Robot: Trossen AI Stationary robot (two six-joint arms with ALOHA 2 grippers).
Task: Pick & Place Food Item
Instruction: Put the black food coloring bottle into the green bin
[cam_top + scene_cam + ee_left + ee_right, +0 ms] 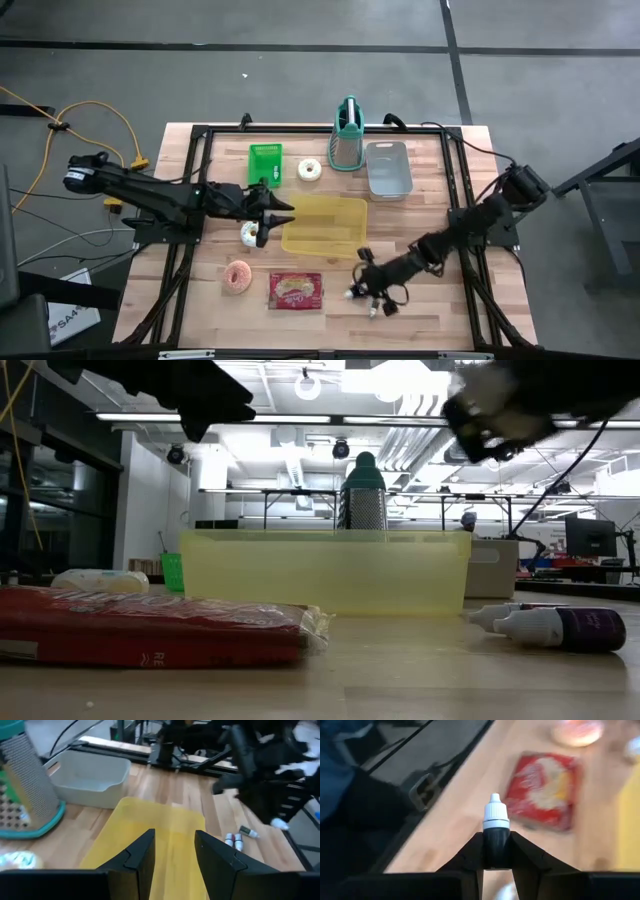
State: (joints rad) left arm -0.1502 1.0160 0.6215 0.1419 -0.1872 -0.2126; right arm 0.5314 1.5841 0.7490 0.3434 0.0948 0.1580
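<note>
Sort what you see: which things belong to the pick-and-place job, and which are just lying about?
In the job: small bottle, gripped by right end effector; yellow tray, probably the target; left end effector, open, beside it.
Lying about: grater, grey bin, green basket, red packet, pink doughnut.

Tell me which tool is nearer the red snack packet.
Right. The right tool, gripping a small white-capped dropper bottle, hangs just beside the flat red snack packet; the left tool is farther off, at the yellow tray's edge.
</note>
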